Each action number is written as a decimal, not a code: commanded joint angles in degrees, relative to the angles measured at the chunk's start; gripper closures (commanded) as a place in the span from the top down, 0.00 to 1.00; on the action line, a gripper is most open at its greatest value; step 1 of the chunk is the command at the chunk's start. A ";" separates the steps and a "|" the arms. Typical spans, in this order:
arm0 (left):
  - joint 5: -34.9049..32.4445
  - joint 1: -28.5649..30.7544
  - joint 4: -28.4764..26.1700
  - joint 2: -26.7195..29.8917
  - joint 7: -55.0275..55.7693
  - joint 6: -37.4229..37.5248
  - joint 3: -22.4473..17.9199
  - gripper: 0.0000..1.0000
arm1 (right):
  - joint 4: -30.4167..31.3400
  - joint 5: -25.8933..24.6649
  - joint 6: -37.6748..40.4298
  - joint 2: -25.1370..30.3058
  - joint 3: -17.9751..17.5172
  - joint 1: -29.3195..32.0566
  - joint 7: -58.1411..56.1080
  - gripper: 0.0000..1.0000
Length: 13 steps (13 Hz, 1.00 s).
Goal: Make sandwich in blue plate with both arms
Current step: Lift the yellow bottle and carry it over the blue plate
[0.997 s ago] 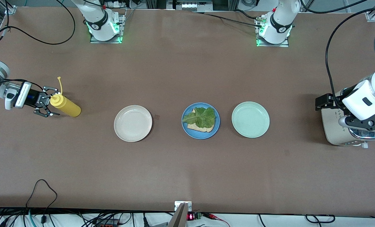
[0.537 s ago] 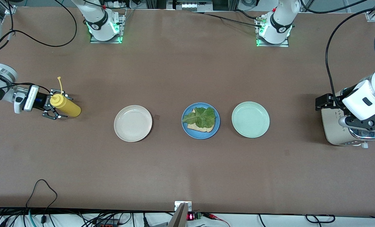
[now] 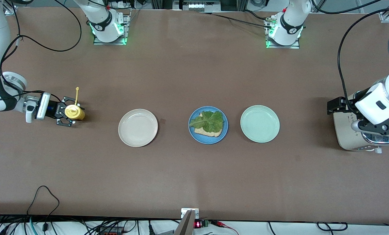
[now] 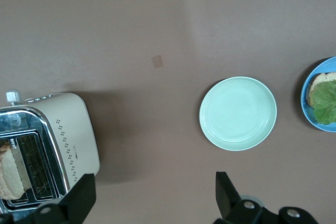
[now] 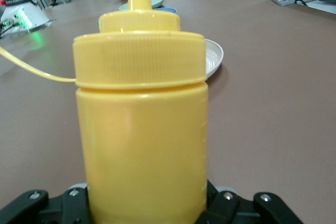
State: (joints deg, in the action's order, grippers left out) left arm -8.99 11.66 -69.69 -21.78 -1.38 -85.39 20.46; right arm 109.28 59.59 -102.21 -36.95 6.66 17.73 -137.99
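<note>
On the blue plate (image 3: 208, 140) at mid-table lies one toasted bread slice (image 3: 210, 133) with a green lettuce leaf (image 3: 208, 120) on top. A yellow squeeze bottle (image 3: 74, 112) stands upright near the right arm's end of the table. My right gripper (image 3: 68, 112) is shut on the bottle's body (image 5: 142, 129). My left gripper (image 4: 153, 190) hangs open and empty over the table beside the toaster (image 4: 68, 135). A bread slice (image 4: 8, 174) sits in a toaster slot. The blue plate's edge (image 4: 305, 106) shows in the left wrist view.
A cream-white plate (image 3: 137, 127) lies between the bottle and the blue plate. A pale mint-green plate (image 3: 260, 123) lies between the blue plate and the toaster (image 3: 348, 133). Cables trail along the table edges.
The right gripper has moved toward the plates and closed round the yellow bottle. The bottle still stands upright. The left arm has not moved.
</note>
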 commanded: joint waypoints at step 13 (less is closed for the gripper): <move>-0.24 0.29 -0.01 0.78 0.32 0.75 0.20 1.00 | 0.06 -44.42 -34.27 18.58 -9.03 -34.50 62.17 0.00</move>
State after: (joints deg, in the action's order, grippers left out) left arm -8.99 11.67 -69.69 -21.78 -1.38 -85.39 20.46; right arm 108.28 22.55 -134.75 -20.50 -2.31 -13.20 -84.85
